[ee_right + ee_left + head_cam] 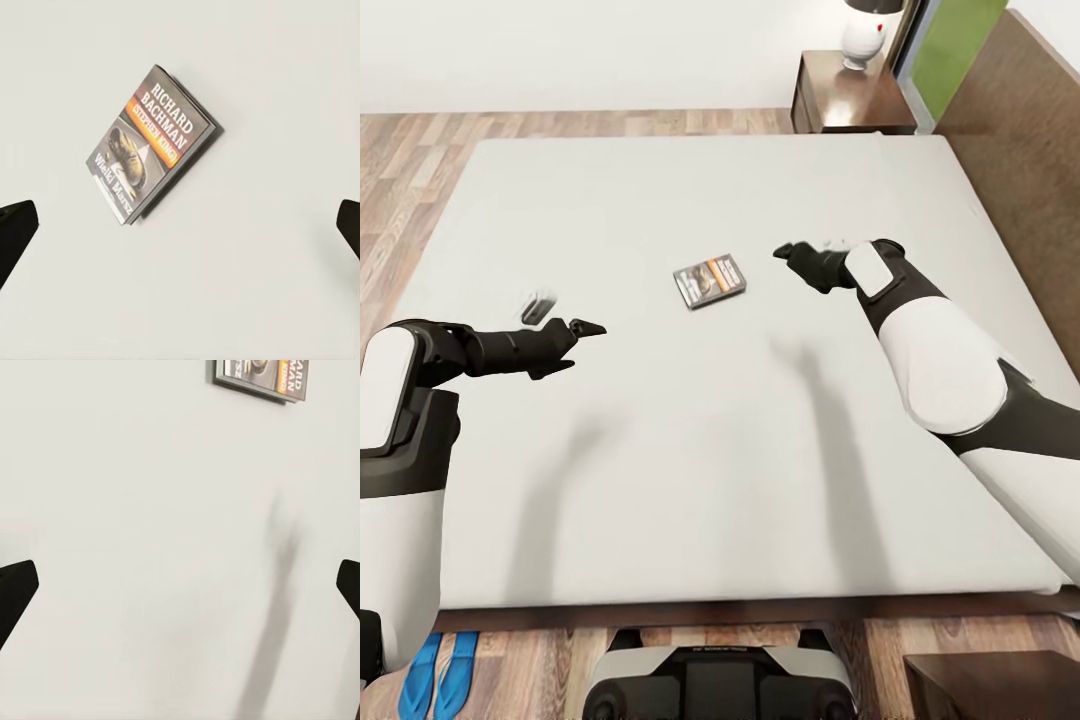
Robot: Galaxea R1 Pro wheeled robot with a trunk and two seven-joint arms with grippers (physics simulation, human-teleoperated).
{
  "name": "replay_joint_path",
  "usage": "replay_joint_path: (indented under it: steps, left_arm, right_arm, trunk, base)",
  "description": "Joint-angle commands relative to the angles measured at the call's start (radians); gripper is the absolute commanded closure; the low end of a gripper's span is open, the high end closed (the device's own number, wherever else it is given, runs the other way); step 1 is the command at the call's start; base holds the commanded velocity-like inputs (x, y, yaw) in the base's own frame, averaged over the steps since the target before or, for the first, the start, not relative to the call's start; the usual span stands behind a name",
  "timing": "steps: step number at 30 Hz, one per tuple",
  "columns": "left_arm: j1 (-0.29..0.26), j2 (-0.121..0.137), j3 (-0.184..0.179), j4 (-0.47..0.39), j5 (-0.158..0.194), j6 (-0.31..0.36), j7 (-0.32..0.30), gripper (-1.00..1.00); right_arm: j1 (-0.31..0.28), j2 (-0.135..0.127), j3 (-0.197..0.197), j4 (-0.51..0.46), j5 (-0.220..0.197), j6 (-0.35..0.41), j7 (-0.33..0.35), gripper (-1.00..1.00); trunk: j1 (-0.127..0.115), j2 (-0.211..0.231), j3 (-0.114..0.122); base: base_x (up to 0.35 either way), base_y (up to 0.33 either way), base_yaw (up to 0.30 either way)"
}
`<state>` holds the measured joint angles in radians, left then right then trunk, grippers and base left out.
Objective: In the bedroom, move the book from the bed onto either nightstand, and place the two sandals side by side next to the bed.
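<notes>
White wall [560, 50] behind. Brown wood-plank floor [410, 170] ran around large bed [710, 450], dark headboard [1020, 150] at right. Dark nightstand [850, 100] carried white lamp [863, 35]; window [950, 45] showed green beyond.

Bare mattress of the bed [660, 480] is lying open on every side of the book [710, 281], giving either gripper free passage to it. Beyond the book, a white lamp [863, 38] is occupying part of the nightstand [840, 105] top, leaving open surface in front of it.
</notes>
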<state>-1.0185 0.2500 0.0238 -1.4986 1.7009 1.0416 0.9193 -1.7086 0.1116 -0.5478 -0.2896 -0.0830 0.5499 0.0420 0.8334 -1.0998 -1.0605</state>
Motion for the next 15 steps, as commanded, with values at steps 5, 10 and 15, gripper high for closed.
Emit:
replay_joint_path:
  steps: [5,10,15]
  left_arm:
    - [0.0,0.001,0.001,-0.003,0.009,0.003,0.008,-1.0]
    - [0.0,0.001,0.001,-0.003,0.009,0.003,0.007,-1.0]
    - [0.0,0.001,0.001,-0.005,0.009,0.003,0.007,-1.0]
  right_arm:
    - [0.001,0.0,-0.001,-0.002,-0.009,0.005,-0.002,-1.0]
    - [0.002,0.0,-0.001,-0.002,-0.009,0.006,-0.001,-1.0]
    - [0.003,0.0,-0.001,-0.002,-0.009,0.006,-0.001,-1.0]
  trunk:
    - [0.0,0.0,-0.008]
    - [0.0,0.0,-0.016]
    - [0.0,0.0,-0.024]
  base:
    - [0.0,0.0,0.0]
    - [0.0,0.0,0.0]
    - [0.0,0.0,0.0]
